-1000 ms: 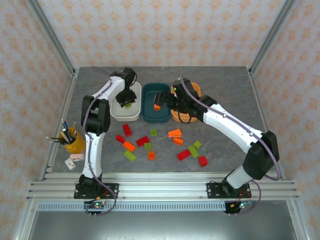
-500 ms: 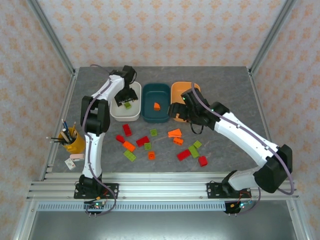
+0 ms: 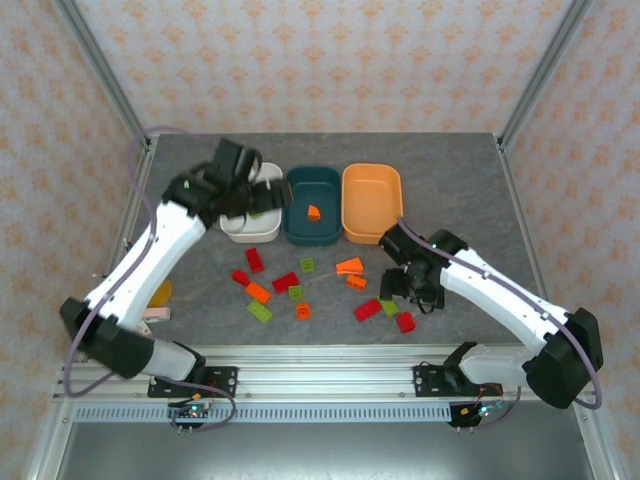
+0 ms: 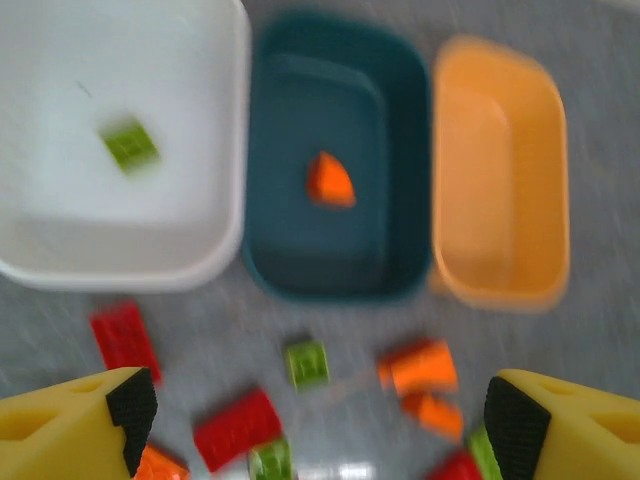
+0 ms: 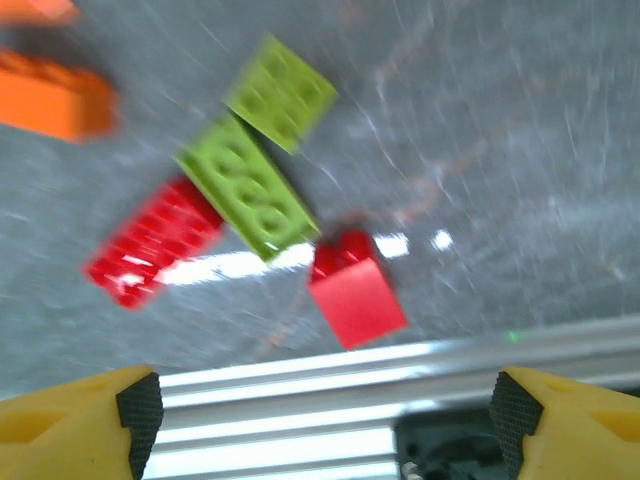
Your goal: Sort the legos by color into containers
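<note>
Wide-spread hand (image 5: 327, 408) over two red legos (image 5: 358, 300), two lime green legos (image 5: 245, 190), orange legos (image 5: 55, 97).

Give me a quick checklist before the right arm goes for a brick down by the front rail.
1. Right gripper open, holding nothing: ok.
2. Left gripper open, holding nothing: ok.
3. Red brick lies just ahead of the open right fingers: ok.
4. Red brick apart from the long green brick: cannot tell, corners very close.
5. One colour per tub so far, green brick in white tub, orange brick in teal tub: ok.
</note>
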`<state>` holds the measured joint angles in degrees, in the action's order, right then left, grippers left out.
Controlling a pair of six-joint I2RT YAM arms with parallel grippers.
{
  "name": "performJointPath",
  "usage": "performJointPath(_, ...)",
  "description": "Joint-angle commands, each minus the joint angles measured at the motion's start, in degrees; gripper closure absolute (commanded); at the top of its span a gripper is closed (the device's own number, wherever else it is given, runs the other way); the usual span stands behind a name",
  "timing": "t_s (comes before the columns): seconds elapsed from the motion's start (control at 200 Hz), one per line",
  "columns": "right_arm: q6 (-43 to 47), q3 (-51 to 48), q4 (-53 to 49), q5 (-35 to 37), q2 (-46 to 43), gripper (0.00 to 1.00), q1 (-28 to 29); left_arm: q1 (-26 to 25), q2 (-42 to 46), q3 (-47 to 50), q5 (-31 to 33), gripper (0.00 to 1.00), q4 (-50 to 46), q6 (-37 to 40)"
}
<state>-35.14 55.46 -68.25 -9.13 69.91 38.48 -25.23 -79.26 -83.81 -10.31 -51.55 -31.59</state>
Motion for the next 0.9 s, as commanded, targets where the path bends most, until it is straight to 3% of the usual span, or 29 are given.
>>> performJointPath(0.0,-1.66,-3.61,-0.16,-2.38,1.35,0.15,0.81,-5.82,5.62,13.66,-3.39,0.12,4.6,-1.42)
performJointPath(0.125,-2.04,-6.47,3.41,-2.53,4.5,0.18,2.03,-12.68,13.45,24.19,-3.07,0.13,7.86,-4.69)
performJointPath(0.265,-1.82,-8.23,7.05,-0.91,8.25,0.23,2.04,-16.07,17.04,28.79,-2.02,0.13,7.52,-7.3)
performJointPath(0.54,-1.19,-9.57,11.73,0.81,16.18,0.35,0.83,-18.09,18.47,29.33,-1.03,0.14,7.77,-8.22)
performJointPath(0.891,-0.89,-11.33,14.43,1.44,17.65,0.56,0.02,-19.68,18.12,30.95,-4.91,0.14,12.46,-8.82)
